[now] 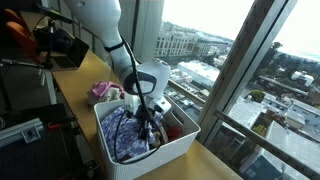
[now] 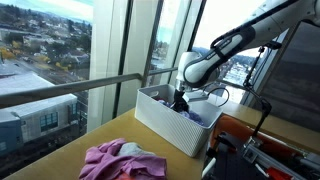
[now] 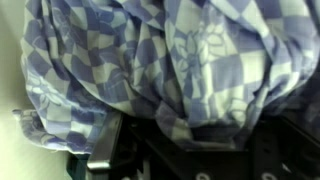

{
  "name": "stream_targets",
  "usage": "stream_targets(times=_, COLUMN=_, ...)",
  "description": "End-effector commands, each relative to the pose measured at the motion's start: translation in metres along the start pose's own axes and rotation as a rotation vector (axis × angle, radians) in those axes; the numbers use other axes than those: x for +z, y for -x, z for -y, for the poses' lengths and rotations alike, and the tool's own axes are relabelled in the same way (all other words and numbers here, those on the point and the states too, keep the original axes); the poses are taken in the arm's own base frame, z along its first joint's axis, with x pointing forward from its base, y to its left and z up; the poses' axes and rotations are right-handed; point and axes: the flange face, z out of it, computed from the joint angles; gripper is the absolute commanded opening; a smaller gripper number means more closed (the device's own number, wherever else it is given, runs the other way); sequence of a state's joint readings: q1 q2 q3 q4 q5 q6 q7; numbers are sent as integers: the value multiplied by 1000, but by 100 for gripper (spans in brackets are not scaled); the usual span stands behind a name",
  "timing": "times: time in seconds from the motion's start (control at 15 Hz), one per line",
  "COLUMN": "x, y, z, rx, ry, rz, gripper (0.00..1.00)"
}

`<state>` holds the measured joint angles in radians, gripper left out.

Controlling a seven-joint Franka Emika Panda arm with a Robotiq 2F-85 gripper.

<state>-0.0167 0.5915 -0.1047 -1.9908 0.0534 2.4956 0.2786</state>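
A blue-and-white checked cloth [image 3: 170, 60] fills the wrist view and bunches down between my dark fingers. My gripper [image 3: 195, 130] is shut on a fold of it. In both exterior views the gripper [image 1: 148, 118] [image 2: 180, 100] reaches down into a white basket [image 1: 178, 150] [image 2: 162, 125] on the wooden counter. The checked cloth [image 1: 122, 136] lies heaped inside the basket. The fingertips are buried in the fabric.
A pink cloth [image 2: 122, 160] [image 1: 104, 91] lies on the counter outside the basket. Tall windows with a metal rail [image 2: 90, 88] run close along the counter. Dark equipment and cables [image 1: 55, 45] stand on the room side.
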Motion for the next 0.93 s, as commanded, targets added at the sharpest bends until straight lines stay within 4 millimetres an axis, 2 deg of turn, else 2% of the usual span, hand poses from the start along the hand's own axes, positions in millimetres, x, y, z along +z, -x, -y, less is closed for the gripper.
stream_targets(times=0.0, x=-46, y=16, z=8, rx=-9, ry=-64, rz=22, gripper=0)
stream_targets(times=0.4, x=-155, y=23, z=14, rx=-13, ry=-120, rz=-55, gripper=0)
stream_targets(times=0.87, x=-334, y=43, z=33, rx=-72, ry=-197, rz=-255, gripper=0)
